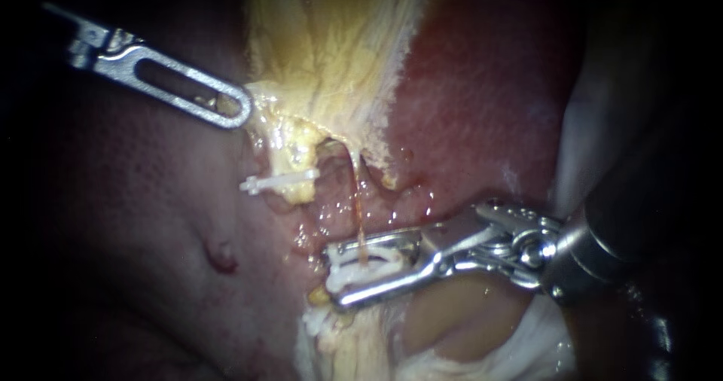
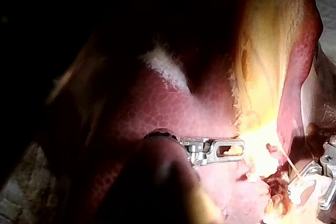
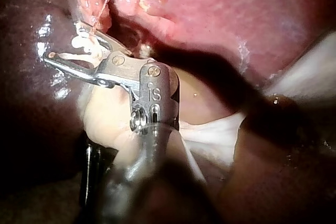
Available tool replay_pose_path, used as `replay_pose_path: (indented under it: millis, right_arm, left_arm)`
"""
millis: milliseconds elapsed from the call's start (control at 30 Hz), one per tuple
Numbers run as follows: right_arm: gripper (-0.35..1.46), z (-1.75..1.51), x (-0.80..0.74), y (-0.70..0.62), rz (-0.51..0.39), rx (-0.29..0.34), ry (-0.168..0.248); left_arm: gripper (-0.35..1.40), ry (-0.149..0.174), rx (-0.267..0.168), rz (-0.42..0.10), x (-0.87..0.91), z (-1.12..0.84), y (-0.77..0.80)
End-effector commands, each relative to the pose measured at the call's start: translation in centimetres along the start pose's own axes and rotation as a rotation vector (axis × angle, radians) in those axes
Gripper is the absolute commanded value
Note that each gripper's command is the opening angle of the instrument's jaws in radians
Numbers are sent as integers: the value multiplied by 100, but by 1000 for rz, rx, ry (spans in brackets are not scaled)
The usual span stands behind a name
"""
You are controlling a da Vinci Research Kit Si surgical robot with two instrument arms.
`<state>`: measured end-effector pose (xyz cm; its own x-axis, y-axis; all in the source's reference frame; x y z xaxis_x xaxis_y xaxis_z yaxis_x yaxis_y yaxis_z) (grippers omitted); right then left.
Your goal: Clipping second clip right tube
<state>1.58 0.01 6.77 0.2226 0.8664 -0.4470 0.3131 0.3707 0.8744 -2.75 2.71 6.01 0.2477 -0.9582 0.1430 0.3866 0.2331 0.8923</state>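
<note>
In the endoscope view a thin brownish tube [image 1: 358, 200] runs down from the yellow gallbladder [image 1: 331, 57] into the jaws of my right instrument [image 1: 336, 277]. Those jaws hold a white clip [image 1: 369, 265] that straddles the tube. The same grip shows in the right wrist view, with my right instrument [image 3: 64, 41] and its clip [image 3: 84, 43]. To the tube's left, a yellow stump carries a closed white clip [image 1: 277, 181]. My left instrument [image 1: 241, 110] is shut on the gallbladder's lower left edge; in the left wrist view yellow tissue shows through the window of the left instrument [image 2: 239, 148].
Red-brown liver [image 1: 482, 95] surrounds the field, with a small nick [image 1: 221, 257] on its left lobe. Pale fatty tissue [image 1: 354, 343] lies under the right instrument's jaws. The right instrument's dark shaft [image 1: 640, 223] fills the right side.
</note>
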Motion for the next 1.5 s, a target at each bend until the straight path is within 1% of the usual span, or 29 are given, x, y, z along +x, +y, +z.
replay_pose_path:
  millis: [33,133,500,600,733,767,900,1033,1133,1233,1300,1433,1500]
  right_arm:
    - [50,1,2,-3,0,17,-5]
    - [50,2,3,-5,0,22,-5]
    - [46,0,3,-2,-1,20,-3]
    - [39,-2,3,1,-1,20,-3]
    - [24,-8,3,6,-1,22,-4]
    - [16,-10,3,7,-1,22,-4]
    - [-6,-14,2,10,-1,23,-5]
    - [-18,-15,2,12,-1,22,-5]
    - [-35,-15,2,12,-1,25,-3]
    - [-35,-16,3,13,-1,25,-3]
    - [-35,-18,2,14,17,25,-3]
    - [-35,-18,1,14,17,14,-21]
    - [-35,-18,0,14,17,14,-21]
  left_arm:
    - [-35,0,0,0,0,0,0]
    - [-35,0,0,0,0,0,0]
    - [-35,0,0,0,0,0,0]
    - [-35,0,0,0,0,0,0]
    - [-35,0,0,0,0,0,0]
    - [-35,0,0,0,0,0,0]
    - [-35,0,0,0,0,0,0]
    - [-35,0,0,0,0,0,0]
    - [-35,0,0,0,0,0,0]
    - [-35,0,0,0,0,0,0]
    - [-35,0,0,0,0,0,0]
    - [-35,0,0,0,0,0,0]
    - [-35,0,0,0,0,0,0]
